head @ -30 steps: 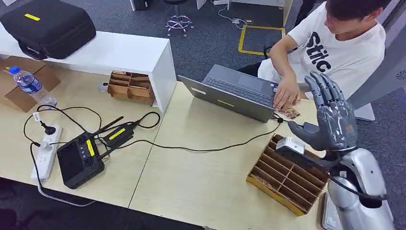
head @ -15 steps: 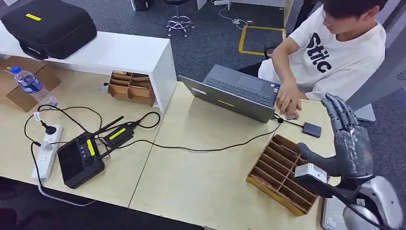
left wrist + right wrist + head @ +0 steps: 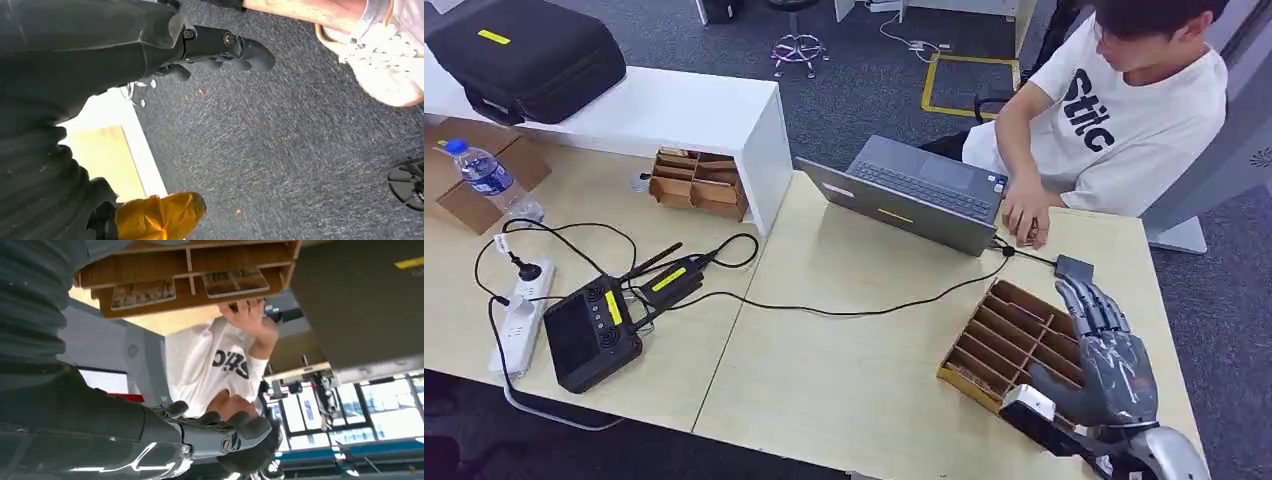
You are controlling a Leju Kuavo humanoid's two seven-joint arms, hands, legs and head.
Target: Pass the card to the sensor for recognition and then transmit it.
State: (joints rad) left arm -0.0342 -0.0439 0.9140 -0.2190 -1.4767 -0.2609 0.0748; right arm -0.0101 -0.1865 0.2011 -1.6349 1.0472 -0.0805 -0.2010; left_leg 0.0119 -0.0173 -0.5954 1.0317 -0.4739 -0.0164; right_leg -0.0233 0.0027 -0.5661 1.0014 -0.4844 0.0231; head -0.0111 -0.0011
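Observation:
My right hand (image 3: 1099,360) hovers over the near right part of a slotted wooden box (image 3: 999,340), fingers spread and straight, holding nothing. In the right wrist view the hand (image 3: 215,432) is empty, and picture cards (image 3: 142,292) lie in the box's compartments. A small dark sensor pad (image 3: 1074,268) lies on the table just beyond the box, wired to the laptop (image 3: 914,190). A person's hand (image 3: 1027,215) rests on the table beside the laptop; I cannot tell whether it covers a card. My left hand (image 3: 220,47) hangs over the carpet, empty, fingers loosely extended.
A seated person in a white shirt (image 3: 1124,110) is at the table's far right corner. A black cable (image 3: 844,312) crosses the tabletop. At left lie a controller (image 3: 589,335), a power strip (image 3: 521,320) and a water bottle (image 3: 486,175). A white shelf (image 3: 674,110) bears a black case.
My right hand has dropped and drawn back toward me, from beside the person's hand near the sensor to above the box's near edge. The person's hand stayed by the laptop.

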